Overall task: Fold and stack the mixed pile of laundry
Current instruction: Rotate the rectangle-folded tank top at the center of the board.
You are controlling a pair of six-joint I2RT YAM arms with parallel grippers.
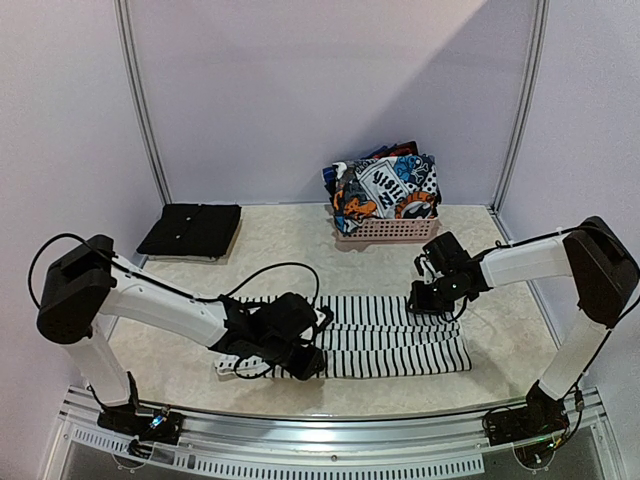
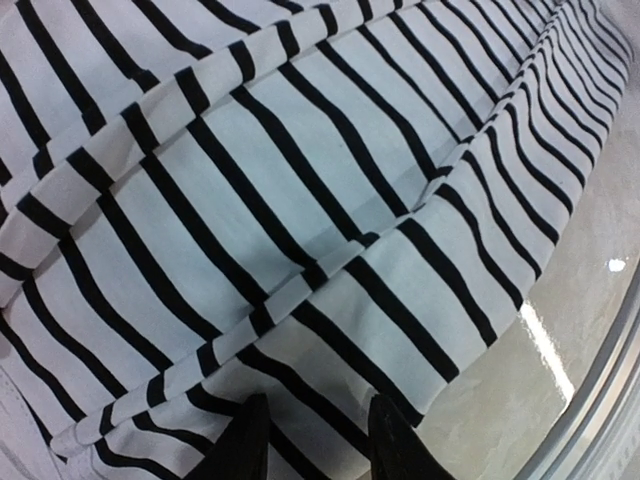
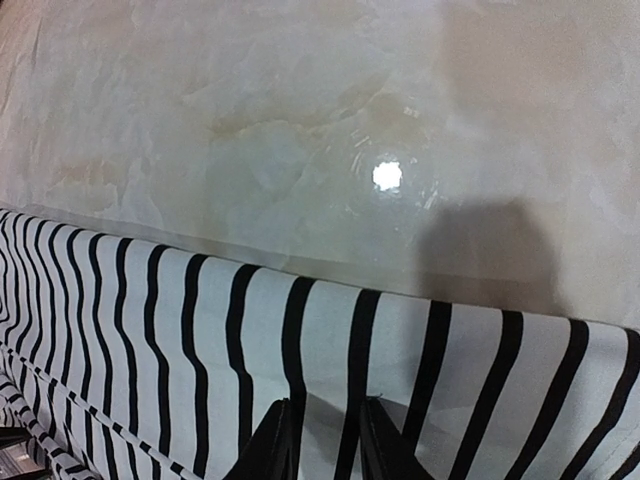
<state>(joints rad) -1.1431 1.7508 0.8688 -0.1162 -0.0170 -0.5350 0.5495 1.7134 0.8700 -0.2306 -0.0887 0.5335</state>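
Note:
A white garment with thin black stripes [image 1: 390,340] lies spread flat across the middle of the table. My left gripper [image 1: 300,355] is down on its front left part. In the left wrist view the striped cloth [image 2: 300,200] fills most of the frame. The left gripper [image 2: 320,440] has its fingers a little apart with cloth between the tips; a pinch does not show. My right gripper [image 1: 425,297] sits at the garment's far right edge. There the right gripper [image 3: 325,440] is shut narrowly on the striped cloth [image 3: 150,330]. A graphic-print garment [image 1: 385,190] is heaped in the basket.
The pink latticed basket [image 1: 390,232] stands at the back, right of centre. A folded black garment [image 1: 190,230] lies at the back left. The marbled tabletop [image 3: 250,120] runs beyond the striped edge. A metal rail [image 1: 330,425] borders the near side.

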